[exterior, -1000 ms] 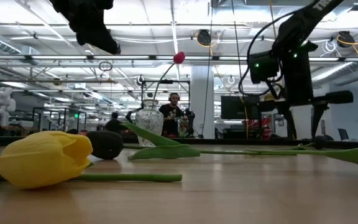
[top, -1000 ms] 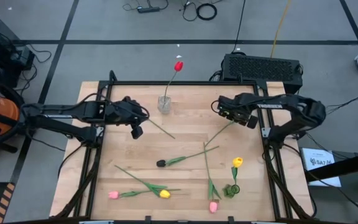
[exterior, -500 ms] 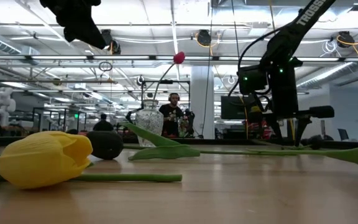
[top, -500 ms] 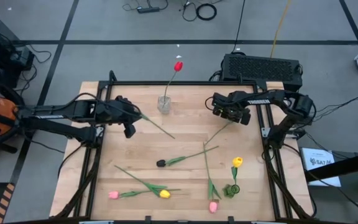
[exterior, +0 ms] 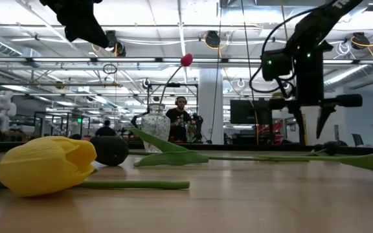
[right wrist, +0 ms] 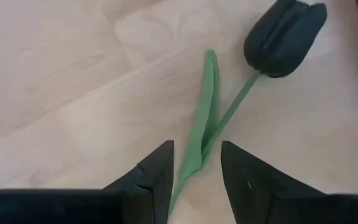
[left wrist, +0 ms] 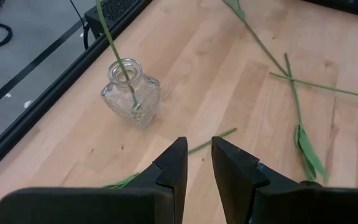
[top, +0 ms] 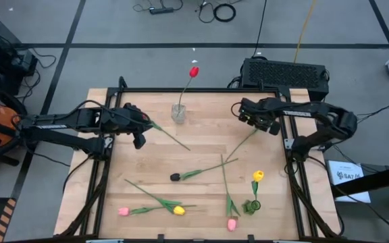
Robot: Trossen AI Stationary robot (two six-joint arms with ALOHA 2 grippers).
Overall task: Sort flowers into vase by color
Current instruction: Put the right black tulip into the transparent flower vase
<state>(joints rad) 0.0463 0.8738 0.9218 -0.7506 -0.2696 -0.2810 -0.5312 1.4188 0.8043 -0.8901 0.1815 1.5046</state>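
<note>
High view: glass vase (top: 178, 113) holds red tulip (top: 194, 71); left gripper (top: 138, 132) beside vase, jaws part open and empty above green stem (top: 171, 138).

Right wrist view: right gripper (right wrist: 196, 168) jaws open astride stem of dark tulip (right wrist: 284, 37), far from vase. Advice: close squarely on stem below leaf.

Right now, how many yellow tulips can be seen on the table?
2. One yellow tulip lies beside a pink tulip at the edge far from the vase; the second yellow tulip is on the right side. The left gripper hides the head of the tulip below it.
</note>
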